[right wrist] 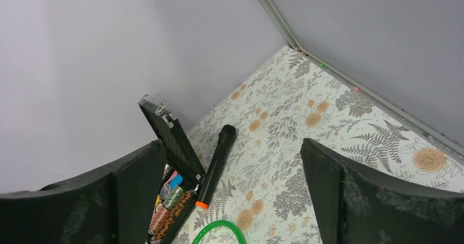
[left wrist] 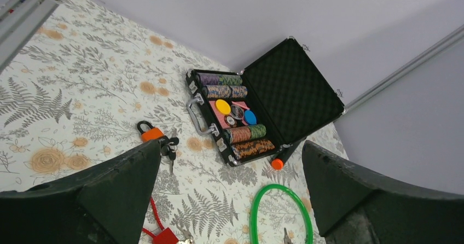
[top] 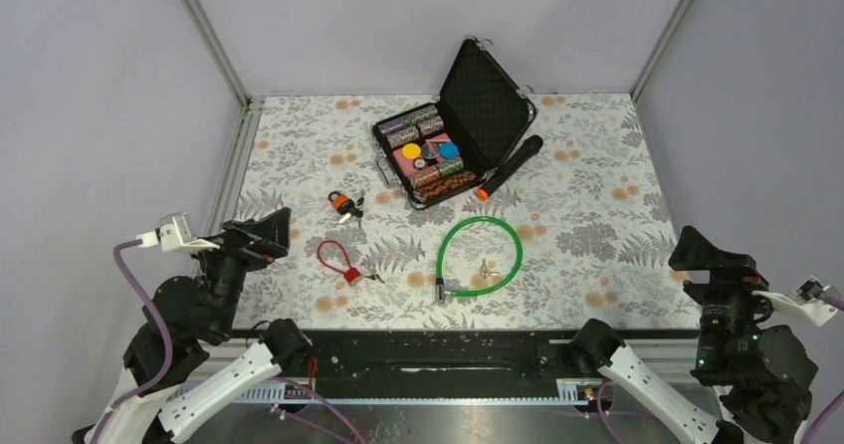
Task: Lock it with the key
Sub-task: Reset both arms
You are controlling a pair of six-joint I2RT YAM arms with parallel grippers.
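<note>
left hand (top: 266,232) open, black case (top: 487,90) holds chips (top: 426,151)

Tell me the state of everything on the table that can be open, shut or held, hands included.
Case: open, lid up.
Green cable loop: ends look joined at its lock.
Key: lying loose inside that loop, untouched.
Orange padlock: shackle looks closed.
Left hand: open, empty.
Right hand: open, empty.

Both arms, left arm (top: 194,310) at 7 o'clock and right arm (top: 741,349) at 5, are black with chunky joints (top: 287,339) and white lower links (top: 214,389). Purplish cable (top: 119,255) loops off the left one; fingers (left wrist: 117,195) are matte black wedges.
</note>
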